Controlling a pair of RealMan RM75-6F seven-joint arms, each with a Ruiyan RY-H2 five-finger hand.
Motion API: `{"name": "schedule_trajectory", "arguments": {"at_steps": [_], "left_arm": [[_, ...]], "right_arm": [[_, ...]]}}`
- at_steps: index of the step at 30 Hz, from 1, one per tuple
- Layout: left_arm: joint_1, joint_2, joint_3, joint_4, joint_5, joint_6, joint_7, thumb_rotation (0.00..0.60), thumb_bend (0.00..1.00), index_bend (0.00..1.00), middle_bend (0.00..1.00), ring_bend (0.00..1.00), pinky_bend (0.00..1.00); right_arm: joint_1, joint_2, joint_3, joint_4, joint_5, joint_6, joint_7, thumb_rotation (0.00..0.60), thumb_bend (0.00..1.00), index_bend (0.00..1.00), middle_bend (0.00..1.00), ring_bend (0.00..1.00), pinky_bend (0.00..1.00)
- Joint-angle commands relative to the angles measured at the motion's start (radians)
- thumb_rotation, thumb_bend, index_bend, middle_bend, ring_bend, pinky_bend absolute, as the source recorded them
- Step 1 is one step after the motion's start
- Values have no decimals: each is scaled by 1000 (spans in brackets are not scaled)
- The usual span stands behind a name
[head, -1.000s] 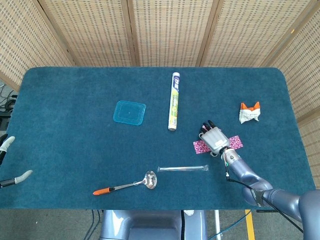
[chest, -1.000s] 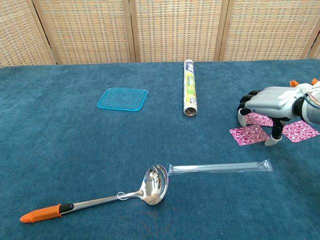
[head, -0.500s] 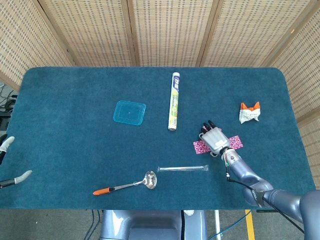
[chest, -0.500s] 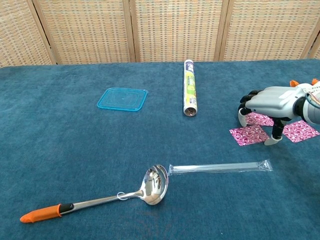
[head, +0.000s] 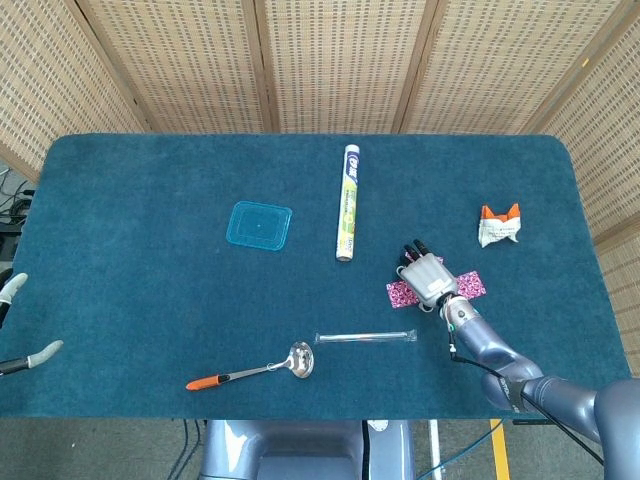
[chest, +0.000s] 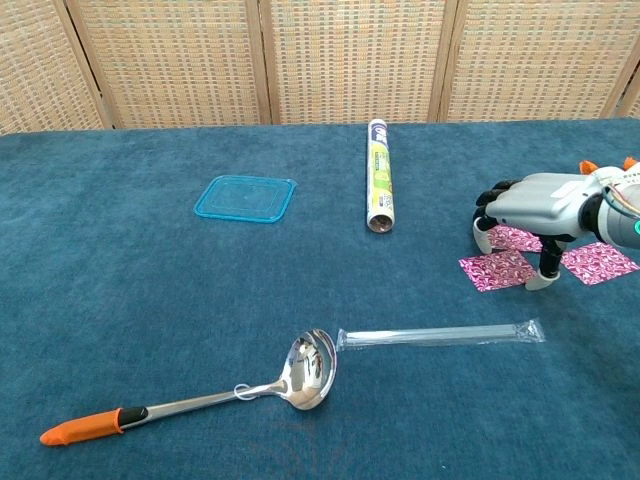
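Lid (head: 259, 225) left of roll (head: 347, 202), mid table (head: 150, 290). Ladle (head: 255, 370) and straw (head: 365, 338) near front edge. Packet (head: 498, 225) near right edge.

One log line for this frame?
right hand: fingertips down on pink patterned strip | left hand: table edge, holds nothing | ladle, roll: untouched

Bright even overhead light, soft faint shadows, sharp focus, slight glare on ladle (chest: 310, 371) bowl
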Motion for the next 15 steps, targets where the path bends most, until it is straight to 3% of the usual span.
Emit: {"name": "schedule_trajectory", "arguments": {"at_steps": [1,15], "left_arm": [[0,0,0,0,0,0,-1,201,0,23,0,0,0],[3,-2,1,5,-1,1,-6,201,0,23,0,0,0]], "right_arm": [[1,-1,0,2,1,-1,-1,600,234,392,210,0,0],[1,-8,2,11,12,-3,-1,600,259,417,216,0,0]]}}
